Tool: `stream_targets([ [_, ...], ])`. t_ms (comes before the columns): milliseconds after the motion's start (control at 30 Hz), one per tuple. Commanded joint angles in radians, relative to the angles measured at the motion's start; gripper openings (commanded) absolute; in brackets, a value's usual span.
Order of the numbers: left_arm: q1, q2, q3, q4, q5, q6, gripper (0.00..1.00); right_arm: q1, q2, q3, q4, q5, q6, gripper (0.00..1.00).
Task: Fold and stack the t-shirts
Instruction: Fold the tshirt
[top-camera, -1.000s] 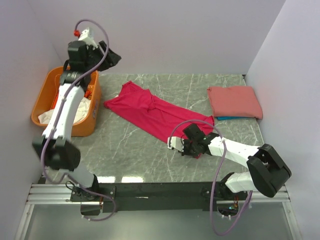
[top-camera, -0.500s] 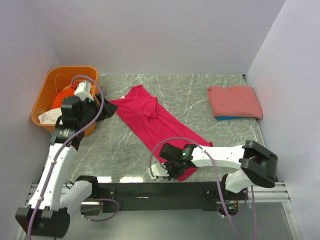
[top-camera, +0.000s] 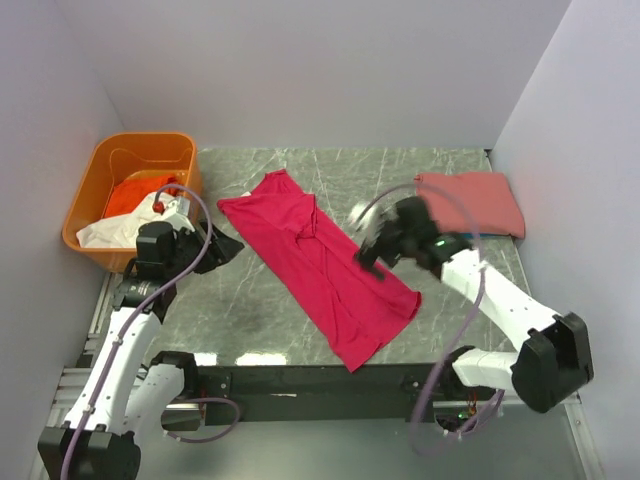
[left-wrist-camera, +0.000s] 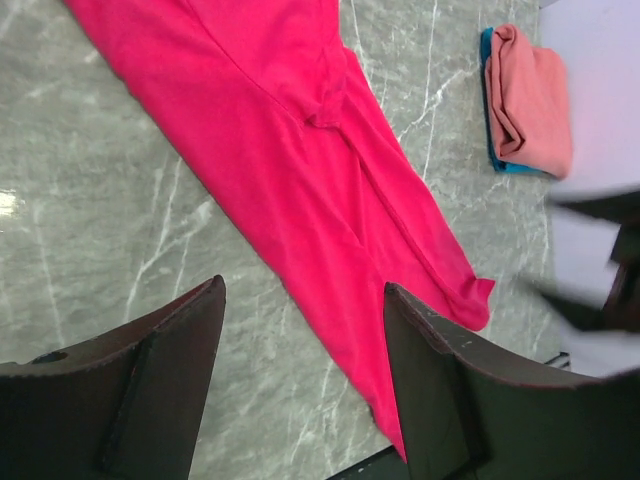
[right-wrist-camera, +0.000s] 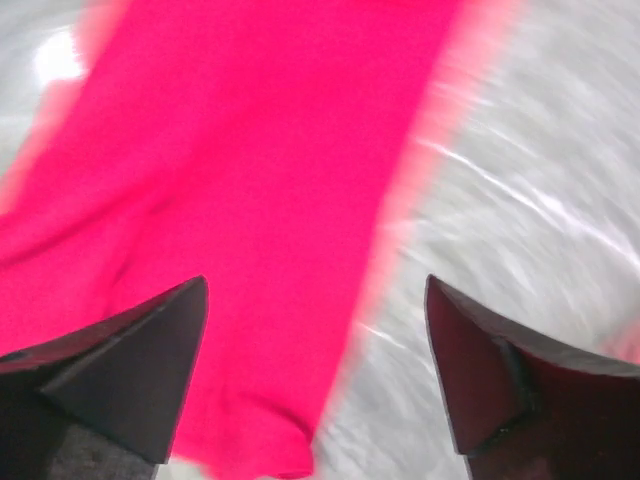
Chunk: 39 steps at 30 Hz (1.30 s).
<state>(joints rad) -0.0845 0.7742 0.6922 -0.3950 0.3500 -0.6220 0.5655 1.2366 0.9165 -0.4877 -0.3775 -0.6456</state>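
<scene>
A large crimson-pink t-shirt (top-camera: 325, 270) lies spread in a long diagonal strip across the marble table, from the far left to the near middle. My right gripper (top-camera: 368, 240) hovers open over the shirt's right edge, blurred by motion; in the right wrist view its jaws (right-wrist-camera: 315, 283) stand wide over the shirt (right-wrist-camera: 250, 150) with nothing between them. Just left of the shirt's upper end, my left gripper (top-camera: 222, 247) is open and empty, as its own view (left-wrist-camera: 303, 288) confirms. A folded salmon-pink t-shirt (left-wrist-camera: 530, 100) rests on a blue one (left-wrist-camera: 487, 110) at the far right.
An orange plastic tub (top-camera: 95, 160) stands at the far left and holds orange cloth (top-camera: 130, 195) and white cloth (top-camera: 105, 232). Walls close in the table on the left, back and right. The black base rail (top-camera: 320, 380) runs along the near edge.
The right gripper opened, let go of the crimson shirt's near end and swung up and back to the right. The shirt now lies flat. The left arm came down beside the shirt.
</scene>
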Motion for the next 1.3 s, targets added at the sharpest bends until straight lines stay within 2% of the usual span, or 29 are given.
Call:
stream_targets([
  [0, 0.003, 0.034, -0.013, 0.103, 0.05, -0.044, 0.7, -0.232, -0.026, -0.024, 0.226, -0.031, 0.294, 1.0],
  [33, 0.002, 0.043, -0.016, 0.108, 0.059, -0.048, 0.7, -0.337, 0.001, 0.011, 0.204, -0.072, 0.307, 1.0],
  [67, 0.002, 0.053, -0.014, 0.117, 0.066, -0.054, 0.7, -0.375, 0.091, 0.05, 0.055, -0.186, 0.243, 0.95],
  [133, 0.003, 0.054, -0.023, 0.123, 0.076, -0.059, 0.7, -0.449, 0.176, 0.114, -0.069, -0.233, 0.198, 0.78],
  [233, 0.002, 0.043, -0.068, 0.157, 0.102, -0.084, 0.7, -0.499, 0.233, 0.095, -0.178, -0.215, 0.118, 0.74],
  [367, -0.004, 0.069, -0.166, 0.226, 0.184, -0.153, 0.68, -0.527, 0.256, 0.084, -0.426, -0.27, -0.121, 0.69],
  [433, -0.021, 0.082, -0.194, 0.271, 0.198, -0.168, 0.68, -0.524, 0.261, 0.058, -0.475, -0.281, -0.189, 0.66],
  [667, -0.101, 0.122, -0.206, 0.272, 0.156, -0.156, 0.67, -0.452, 0.19, -0.071, -0.384, -0.17, -0.197, 0.63],
  [867, -0.104, 0.117, -0.214, 0.265, 0.167, -0.151, 0.68, -0.423, 0.19, -0.105, -0.347, -0.143, -0.166, 0.61],
  [967, -0.104, 0.106, -0.223, 0.263, 0.167, -0.151, 0.68, -0.403, 0.176, -0.111, -0.348, -0.136, -0.163, 0.53],
  [1000, -0.104, 0.105, -0.226, 0.262, 0.167, -0.153, 0.67, -0.398, 0.172, -0.113, -0.348, -0.127, -0.161, 0.47],
  [1267, -0.106, 0.105, -0.229, 0.254, 0.178, -0.143, 0.68, -0.326, 0.081, -0.136, -0.345, -0.078, -0.12, 0.33],
])
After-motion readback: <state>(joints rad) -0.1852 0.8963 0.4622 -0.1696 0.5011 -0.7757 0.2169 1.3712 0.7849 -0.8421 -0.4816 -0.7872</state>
